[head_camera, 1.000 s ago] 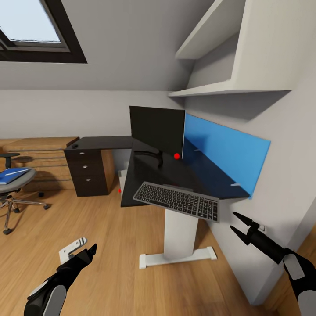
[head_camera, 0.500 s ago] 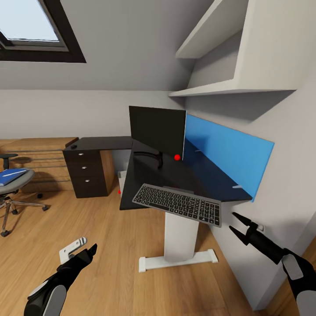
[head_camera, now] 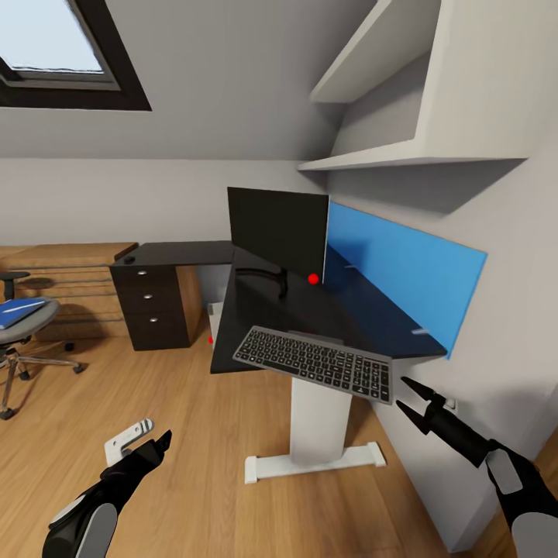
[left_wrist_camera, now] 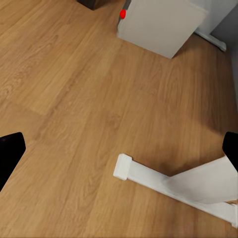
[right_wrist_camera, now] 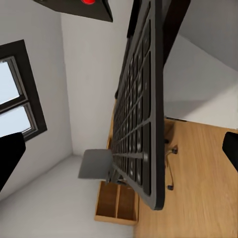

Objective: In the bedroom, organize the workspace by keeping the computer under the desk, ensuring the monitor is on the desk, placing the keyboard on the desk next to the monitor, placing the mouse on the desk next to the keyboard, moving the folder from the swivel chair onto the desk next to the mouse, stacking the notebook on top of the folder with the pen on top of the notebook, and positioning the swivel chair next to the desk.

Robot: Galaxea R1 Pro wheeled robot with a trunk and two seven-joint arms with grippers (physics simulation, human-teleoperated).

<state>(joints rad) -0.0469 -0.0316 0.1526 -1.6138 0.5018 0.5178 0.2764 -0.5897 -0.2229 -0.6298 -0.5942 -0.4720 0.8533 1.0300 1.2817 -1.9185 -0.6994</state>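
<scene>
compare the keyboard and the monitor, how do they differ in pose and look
The keyboard lies flat at the near edge of the desk, partly overhanging it; the monitor stands upright further back on a foot. The keyboard is slim, silver-rimmed with dark keys; the monitor is a plain black screen with a red dot at one lower corner. Both sit on the desk.

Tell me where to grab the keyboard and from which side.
Grip the keyboard by its near right short end, which overhangs the desk edge. Come from the right with the right gripper, already open beside that corner; the slim slab should fit its jaws.
</scene>
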